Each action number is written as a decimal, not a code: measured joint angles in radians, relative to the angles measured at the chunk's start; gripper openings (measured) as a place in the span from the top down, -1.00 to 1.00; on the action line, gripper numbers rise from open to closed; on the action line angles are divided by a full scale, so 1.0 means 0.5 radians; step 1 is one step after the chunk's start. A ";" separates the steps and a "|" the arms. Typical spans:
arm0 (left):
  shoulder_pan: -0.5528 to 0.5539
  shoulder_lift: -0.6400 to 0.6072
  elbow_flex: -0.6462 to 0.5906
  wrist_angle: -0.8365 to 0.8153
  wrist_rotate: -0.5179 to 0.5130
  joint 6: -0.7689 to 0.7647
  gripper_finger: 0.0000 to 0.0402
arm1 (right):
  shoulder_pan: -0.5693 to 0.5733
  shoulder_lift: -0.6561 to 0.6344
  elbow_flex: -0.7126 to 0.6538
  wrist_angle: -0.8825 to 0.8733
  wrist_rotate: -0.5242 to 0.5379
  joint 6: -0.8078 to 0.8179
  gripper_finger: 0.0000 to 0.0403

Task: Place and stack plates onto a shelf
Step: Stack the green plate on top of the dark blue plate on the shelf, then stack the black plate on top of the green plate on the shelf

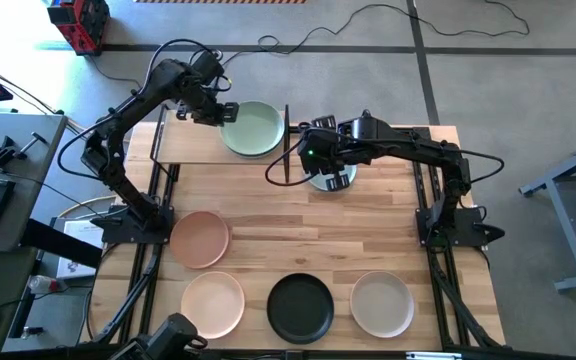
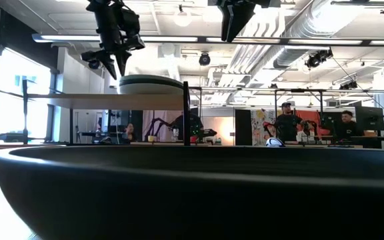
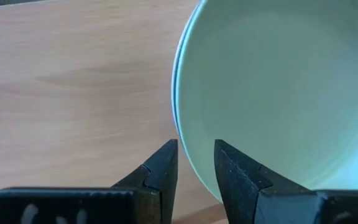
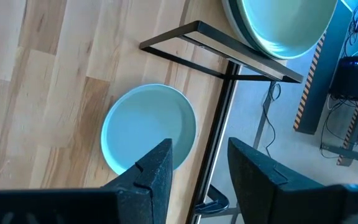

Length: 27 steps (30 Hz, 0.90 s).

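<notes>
High view: green plate [image 1: 253, 128] on shelf [image 1: 183, 142]

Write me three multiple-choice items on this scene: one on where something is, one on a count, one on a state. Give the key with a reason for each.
1. Where is the pale green plate?
A. On the shelf
B. On the tabletop by the black plate
C. Held in the right pincer

2. How many plates lie in the tabletop's near rows, at the end away from the shelf?
A. Two
B. Four
C. Six

3. How does the left pincer stand?
A. Shut on a black plate
B. Open, at the green plate's rim
C. Out of sight

Key: 1 A, the high view shows it on the light board. 2 B, the pink plate, peach plate, black plate and beige plate. 3 B, the left wrist view shows a gap between the fingers, at the rim.
</notes>
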 joint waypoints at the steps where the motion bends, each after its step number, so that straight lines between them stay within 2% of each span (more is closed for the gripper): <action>1: 0.000 0.000 0.001 0.000 0.007 0.001 0.54 | 0.000 0.000 0.000 0.001 0.000 0.000 0.34; 7: -0.033 -0.001 0.001 0.000 -0.035 0.038 0.55 | 0.000 0.000 0.000 0.018 0.000 0.001 0.34; 11: -0.033 -0.050 0.000 -0.005 0.040 0.073 0.55 | 0.000 0.000 0.000 0.008 -0.025 0.042 0.34; 16: -0.058 -0.163 0.000 -0.009 0.085 0.071 0.55 | 0.000 0.000 0.000 -0.023 -0.292 0.211 0.34; 21: -0.191 -0.271 0.000 -0.077 0.100 0.072 0.55 | 0.000 0.000 0.001 -0.038 -0.615 0.492 0.34; 27: -0.435 -0.321 0.000 -0.194 0.083 0.072 0.55 | 0.001 0.002 0.001 -0.143 -0.715 0.665 0.34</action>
